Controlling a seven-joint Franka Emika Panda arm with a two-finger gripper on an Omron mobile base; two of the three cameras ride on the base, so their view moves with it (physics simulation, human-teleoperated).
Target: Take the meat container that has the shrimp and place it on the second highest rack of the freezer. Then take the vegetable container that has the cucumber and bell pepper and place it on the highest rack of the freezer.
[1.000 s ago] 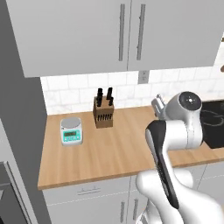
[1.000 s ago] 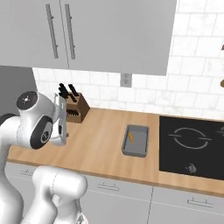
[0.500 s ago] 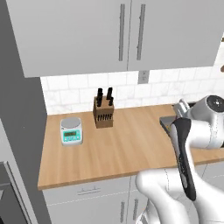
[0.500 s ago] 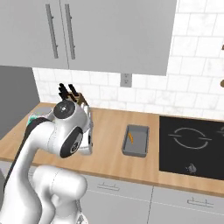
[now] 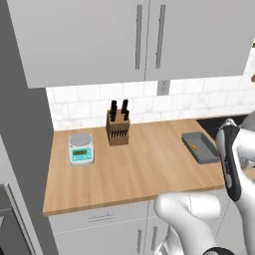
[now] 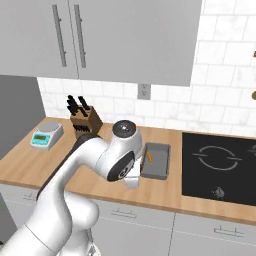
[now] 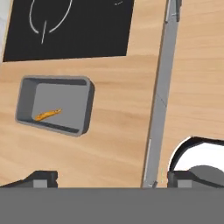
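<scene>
The dark-grey rectangular meat tray [image 7: 54,105] holding the small orange shrimp [image 7: 47,114] is seen resting on the wooden desk [image 7: 118,118], up-left of the spread, empty gripper [image 7: 111,177], long axis crosswise.

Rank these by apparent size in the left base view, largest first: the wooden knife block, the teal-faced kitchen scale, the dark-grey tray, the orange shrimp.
1. Wooden knife block with its black handles.
2. Dark-grey tray and teal-faced kitchen scale look too alike to rank.
3. Orange shrimp, by far the smallest, lying inside the tray.
</scene>
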